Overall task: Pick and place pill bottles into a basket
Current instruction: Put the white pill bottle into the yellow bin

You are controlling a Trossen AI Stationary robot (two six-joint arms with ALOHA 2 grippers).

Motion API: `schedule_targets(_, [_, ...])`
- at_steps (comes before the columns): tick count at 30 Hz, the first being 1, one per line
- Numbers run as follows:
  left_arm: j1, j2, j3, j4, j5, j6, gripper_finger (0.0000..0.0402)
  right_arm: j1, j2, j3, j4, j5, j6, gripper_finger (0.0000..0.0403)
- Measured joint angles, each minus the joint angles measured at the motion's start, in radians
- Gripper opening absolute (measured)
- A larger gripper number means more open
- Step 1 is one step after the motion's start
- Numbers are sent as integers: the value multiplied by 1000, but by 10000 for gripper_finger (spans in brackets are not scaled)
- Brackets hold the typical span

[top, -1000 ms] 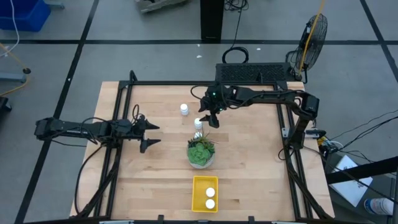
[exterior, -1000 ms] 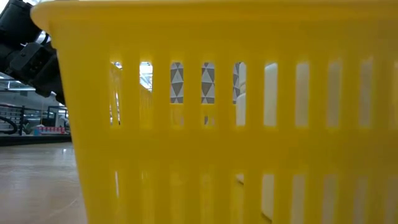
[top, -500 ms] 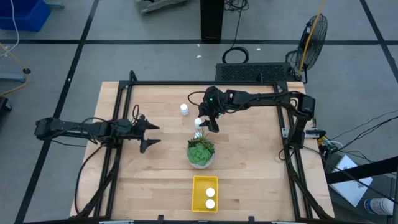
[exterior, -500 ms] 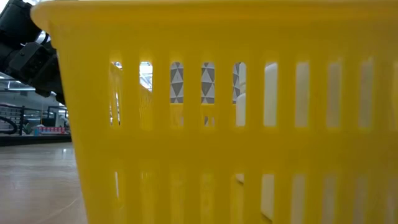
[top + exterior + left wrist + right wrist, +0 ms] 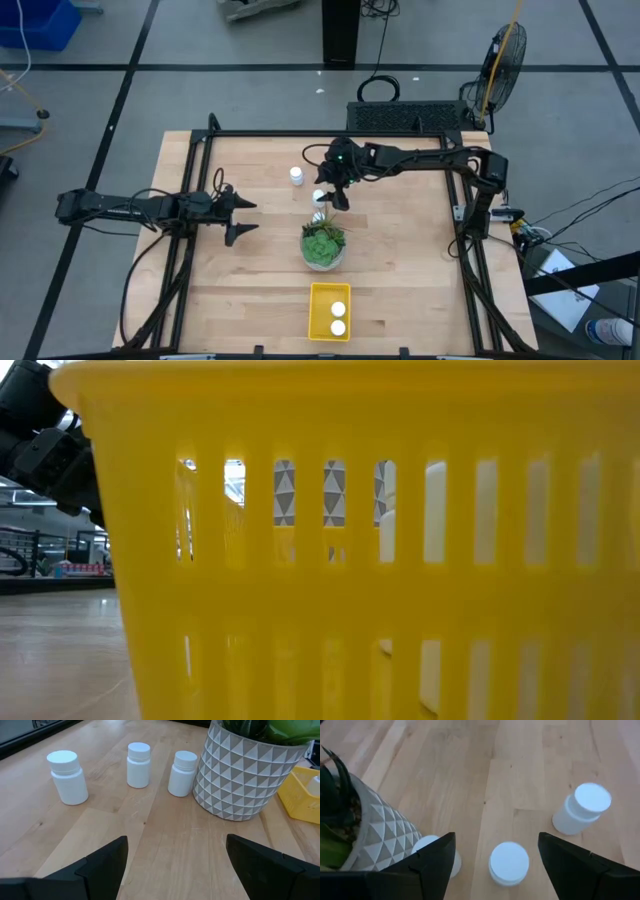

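bottles: small white cylindrical plastic pill bottles with round white caps. three stand upright on the pale wooden tabletop [image 5: 400, 250] behind the green plant in its grey faceted round pot [image 5: 324, 246]; two already lie inside the small bright yellow slotted plastic basket [image 5: 316, 318] near the tabletop's front edge.

loose bottles, as the left wrist view lines them up: one set apart [image 5: 67, 777], a middle one [image 5: 138, 765], and one just beside the pot [image 5: 182, 773]. from above, all three show, one off alone [image 5: 296, 176], one under the right arm [image 5: 319, 197] and one just beside the plant.

right gripper [image 5: 334, 196]: poised over the cluster, jaws parted and empty, with the capped middle bottle [image 5: 509, 863] centred in the gap below them; another cap [image 5: 438, 854] sits partly hidden behind one finger, touching or nearly touching the pot.

left gripper [image 5: 175, 865]: waiting at the tabletop's left side, jaws spread wide, holding nothing.

step in hand, as judged: grasp of the centred bottle. advice: descend straight, keeping the cap midway between the fingers; the finger on the pot side must pass between the two neighbouring bottles without nudging either. close on the body below the cap, lift clear above the plant's leaves, then carry over to the basket's free end, away from the two bottles inside.
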Motion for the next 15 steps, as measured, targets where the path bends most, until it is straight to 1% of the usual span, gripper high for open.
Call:
schedule_targets(6, [0,0,0,-1,0,1,340,2,27,-2,6,23,-20,271])
schedule_targets(15, [0,0,0,-2,17,1,340,1,77,-1,13,22,-40,273])
